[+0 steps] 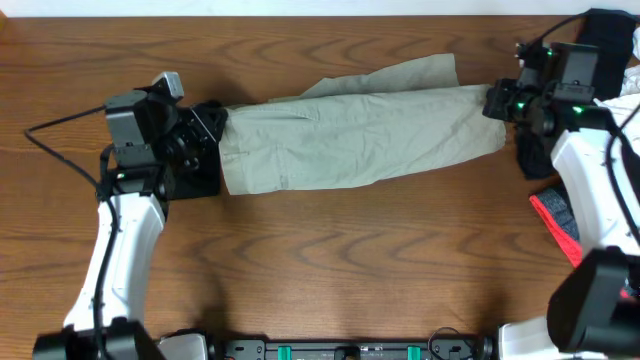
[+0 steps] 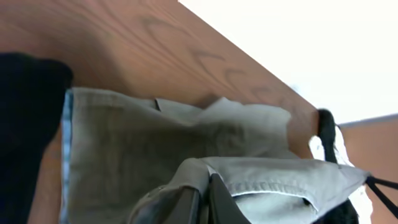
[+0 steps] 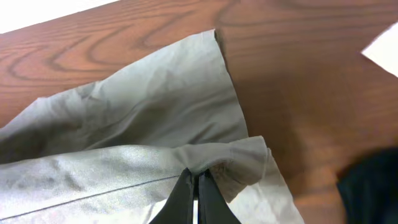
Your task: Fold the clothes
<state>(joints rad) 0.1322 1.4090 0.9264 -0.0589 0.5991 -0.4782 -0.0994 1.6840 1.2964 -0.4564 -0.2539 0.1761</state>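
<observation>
Shorts (image 1: 360, 135), pale khaki-green, lie stretched left to right across the middle of the table (image 1: 320, 260), one leg doubled over the other. Nearest us, on the right, we note a coral-pink garment (image 1: 555, 225). Level with the shorts, the left gripper (image 1: 215, 130) is pinched tight on what looks like the waistband, though that wrist view is blurry. The right gripper (image 1: 497, 102) is clamped closed on a leg-hem fold. Farthest back on the right sit a black garment (image 1: 610, 35) and a white garment (image 1: 628, 85).
</observation>
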